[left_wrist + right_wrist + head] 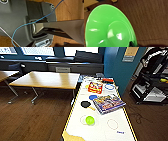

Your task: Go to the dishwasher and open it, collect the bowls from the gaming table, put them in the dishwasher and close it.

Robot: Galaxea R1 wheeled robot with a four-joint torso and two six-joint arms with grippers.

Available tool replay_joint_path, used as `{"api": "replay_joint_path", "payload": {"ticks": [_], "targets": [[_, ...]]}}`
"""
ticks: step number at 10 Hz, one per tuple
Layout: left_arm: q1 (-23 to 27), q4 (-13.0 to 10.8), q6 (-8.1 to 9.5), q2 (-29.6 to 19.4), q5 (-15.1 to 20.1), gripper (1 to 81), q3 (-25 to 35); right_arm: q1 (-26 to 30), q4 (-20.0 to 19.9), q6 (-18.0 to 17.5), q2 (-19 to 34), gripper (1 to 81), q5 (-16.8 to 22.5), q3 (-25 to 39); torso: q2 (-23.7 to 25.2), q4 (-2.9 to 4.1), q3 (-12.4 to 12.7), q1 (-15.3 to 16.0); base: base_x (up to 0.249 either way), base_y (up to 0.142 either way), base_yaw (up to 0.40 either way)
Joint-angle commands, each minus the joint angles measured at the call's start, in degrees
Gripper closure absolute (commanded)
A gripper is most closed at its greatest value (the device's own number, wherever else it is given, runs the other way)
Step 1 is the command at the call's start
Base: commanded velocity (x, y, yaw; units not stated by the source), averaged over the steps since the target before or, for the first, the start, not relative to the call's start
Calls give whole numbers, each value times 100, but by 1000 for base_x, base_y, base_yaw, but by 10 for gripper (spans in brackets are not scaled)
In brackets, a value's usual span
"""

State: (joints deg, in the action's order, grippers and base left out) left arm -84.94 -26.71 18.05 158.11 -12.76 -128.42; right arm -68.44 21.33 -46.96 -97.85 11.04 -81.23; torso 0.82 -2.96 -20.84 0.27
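A bright green bowl looms large before the right wrist camera over brown wood floor, apparently carried, though I cannot tell how the right hand's fingers stand. The smaller yellow-green bowl sits on the air-hockey worktop near a black paddle. Approach squarely, keeping the carried bowl level.

Cut off by the lower edge in the right wrist view: green bowl, near rim unseen. Gaming table cut by the lower edge in the head view. Lettering on the game box too blurred to read
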Motion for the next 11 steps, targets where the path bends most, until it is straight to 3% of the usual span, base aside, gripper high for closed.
{"api": "replay_joint_path", "payload": {"ticks": [1, 4, 7, 9, 11], "targets": [[349, -54, -30, -2041, 2, 10, 2769, -1746, 600, 115, -1505, 811, -1980, -1923, 0, 0, 0, 0, 0, 0, 0], [876, -28, -30, -3073, 28, 10, 4331, -2021, 635, 459, -2635, 811, -2256, -2906, 0, 0, 2, 0, 0, 0, 0], [1483, 34, 40, -3751, 55, 10, 5089, -2004, 697, 758, -3217, 811, -2282, -3144, 0, 0, 2, 0, 0, 0, 0], [2106, 447, 119, -4129, 178, 10, 5415, -1907, 749, 873, -3788, 811, -2212, -3495, 0, 0, 2, 0, 0, 0, 0], [2792, 980, 128, -4279, 790, 10, 5626, -1819, 898, 899, -4217, 811, -2151, -3785, 0, 0, 2, 0, 0, 0, 0]]}}
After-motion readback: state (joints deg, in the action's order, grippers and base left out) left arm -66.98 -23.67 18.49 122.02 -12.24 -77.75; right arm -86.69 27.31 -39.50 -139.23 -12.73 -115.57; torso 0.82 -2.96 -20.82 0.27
